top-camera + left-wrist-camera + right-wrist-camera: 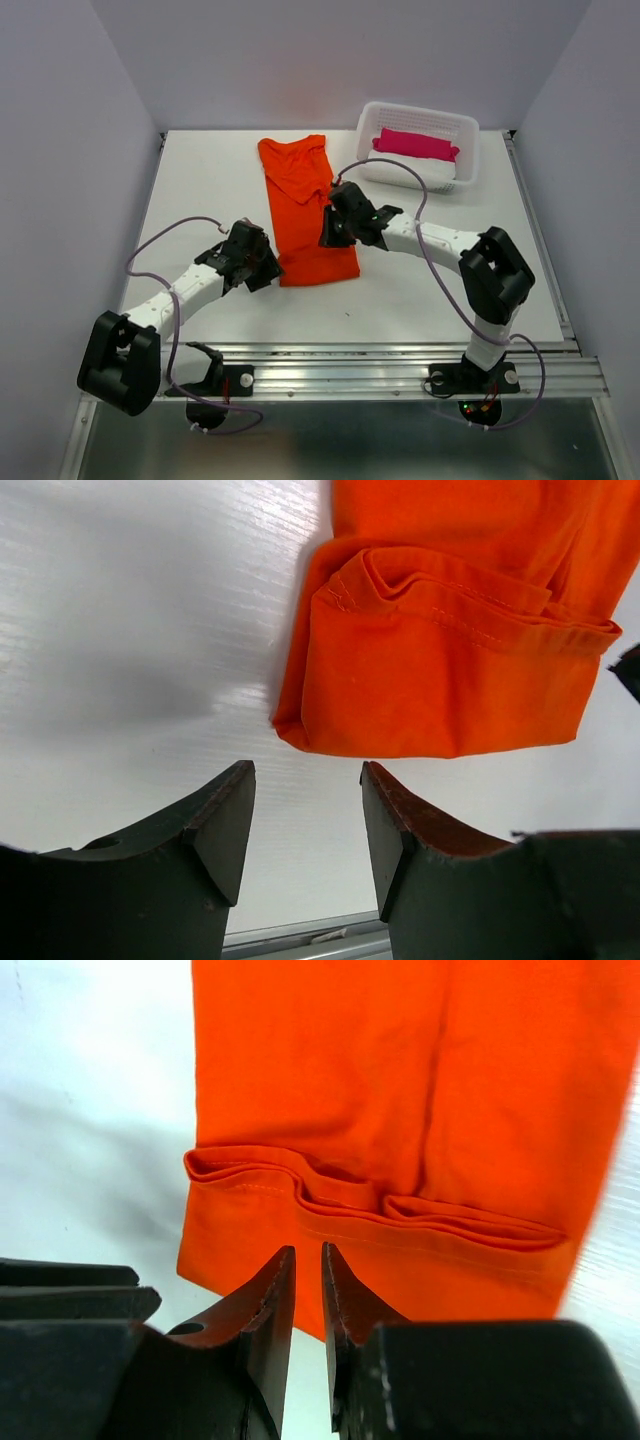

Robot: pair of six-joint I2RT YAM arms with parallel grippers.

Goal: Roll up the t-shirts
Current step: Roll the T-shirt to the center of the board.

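Note:
The orange-red t-shirt point(305, 215) lies on the white table as a long narrow strip. Its near end is turned over once into a flat fold, seen in the left wrist view point(440, 690) and the right wrist view point(400, 1090). My left gripper point(268, 268) is open and empty, just off the fold's near left corner, with bare table between its jaws point(308, 820). My right gripper point(330, 232) is over the middle of the shirt's width. Its jaws point(308, 1280) stand a narrow slit apart over the fold and hold nothing.
A white perforated basket point(420, 107) stands at the back right with a rolled pink cloth point(415, 145) in it. The table's metal front rail point(380, 355) runs along the near edge. Grey walls close in the left, right and back sides.

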